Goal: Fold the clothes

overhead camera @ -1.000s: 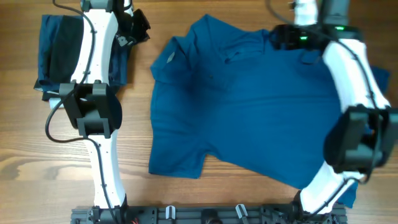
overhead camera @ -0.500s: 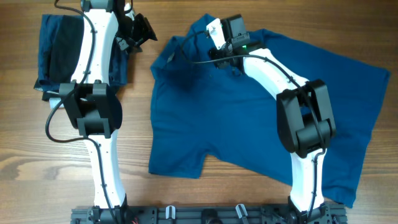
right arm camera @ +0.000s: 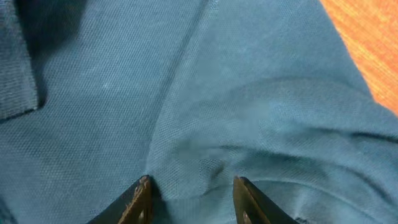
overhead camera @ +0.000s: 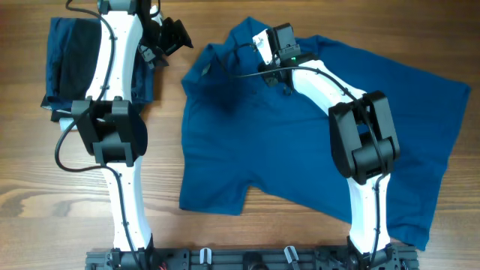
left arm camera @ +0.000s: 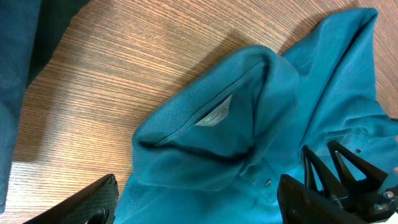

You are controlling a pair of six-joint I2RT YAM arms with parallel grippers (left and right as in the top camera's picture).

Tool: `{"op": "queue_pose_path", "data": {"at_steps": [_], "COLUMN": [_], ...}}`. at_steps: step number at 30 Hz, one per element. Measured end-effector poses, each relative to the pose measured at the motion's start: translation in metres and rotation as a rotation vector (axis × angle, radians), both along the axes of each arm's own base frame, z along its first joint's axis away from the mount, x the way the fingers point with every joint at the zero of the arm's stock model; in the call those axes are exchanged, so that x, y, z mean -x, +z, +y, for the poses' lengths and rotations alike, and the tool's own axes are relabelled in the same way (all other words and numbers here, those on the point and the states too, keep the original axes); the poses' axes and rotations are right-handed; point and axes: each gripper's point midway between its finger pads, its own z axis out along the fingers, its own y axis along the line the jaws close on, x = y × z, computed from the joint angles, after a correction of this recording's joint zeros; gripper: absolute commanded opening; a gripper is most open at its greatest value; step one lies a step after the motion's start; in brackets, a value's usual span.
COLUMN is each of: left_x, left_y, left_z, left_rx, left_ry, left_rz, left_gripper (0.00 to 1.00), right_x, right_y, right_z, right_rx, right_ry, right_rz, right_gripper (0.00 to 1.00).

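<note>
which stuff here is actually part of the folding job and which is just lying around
Job: blue polo shirt; left gripper near its collar; right gripper down on its fabric.
Lying about: dark garment pile, apart from the shirt on the table.

To my far left, a stack of dark garments (overhead camera: pixel 60 64), navy with a black piece on top, lies flat on the wooden bench (overhead camera: pixel 45 195), whose pale brown grain runs side to side.
</note>
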Motion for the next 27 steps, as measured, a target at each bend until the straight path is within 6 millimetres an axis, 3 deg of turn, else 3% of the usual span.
{"op": "queue_pose_path", "data": {"at_steps": [5, 7, 8, 13, 21, 27], "left_x": [0.000, 0.000, 0.000, 0.000, 0.000, 0.000], "left_y": [0.000, 0.000, 0.000, 0.000, 0.000, 0.000], "left_z": [0.000, 0.000, 0.000, 0.000, 0.000, 0.000], "left_rx": [0.000, 0.000, 0.000, 0.000, 0.000, 0.000], "left_ry": [0.000, 0.000, 0.000, 0.000, 0.000, 0.000], "left_rz": [0.000, 0.000, 0.000, 0.001, 0.000, 0.000], "left_gripper": [0.83, 0.83, 0.83, 0.83, 0.82, 0.82], "right_x": [0.010, 0.012, 0.013, 0.013, -0.005, -0.031], "right_y": [-0.005, -0.007, -0.007, -0.007, 0.011, 0.068], "right_z": [0.005, 0.006, 0.007, 0.007, 0.013, 0.008], "right_rx": [-0.041, -0.052, -0.061, -0.084, -0.122, -0.103], "right_ry": [-0.001, -0.011, -0.014, -0.045, -0.049, -0.060], "right_rz": [0.053, 0.066, 0.073, 0.081, -0.013, -0.202], "right_gripper": [0.50, 0.39, 0.29, 0.04, 0.04, 0.04]}}
